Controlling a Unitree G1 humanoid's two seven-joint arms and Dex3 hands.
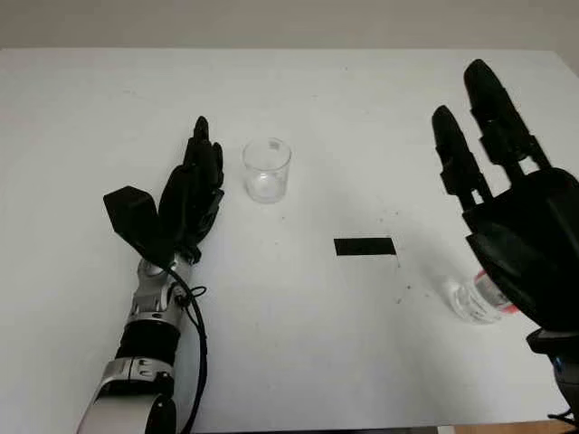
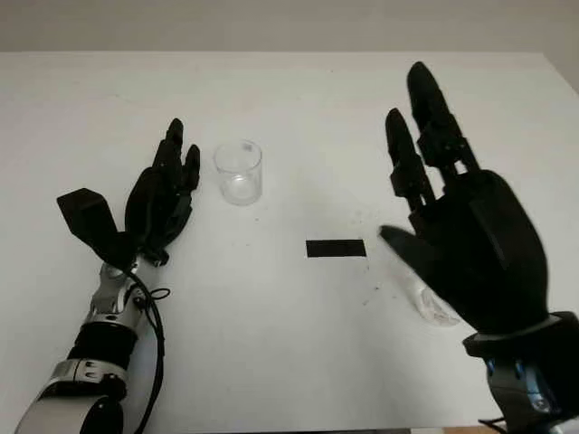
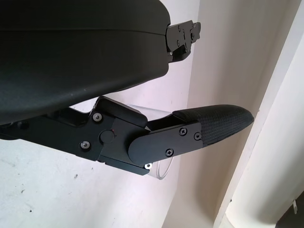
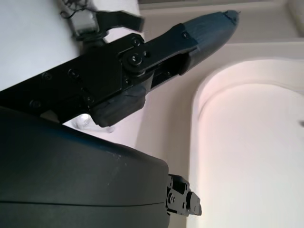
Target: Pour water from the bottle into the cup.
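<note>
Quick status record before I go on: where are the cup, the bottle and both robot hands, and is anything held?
cup: upright on the table, looks empty
bottle: lying on the table, partly hidden behind the right robot hand
left robot hand: open, beside the cup on its left, holding nothing
right robot hand: open, raised over the bottle, holding nothing
black strip: flat on the table between cup and bottle
pouring: not yet begun
</note>
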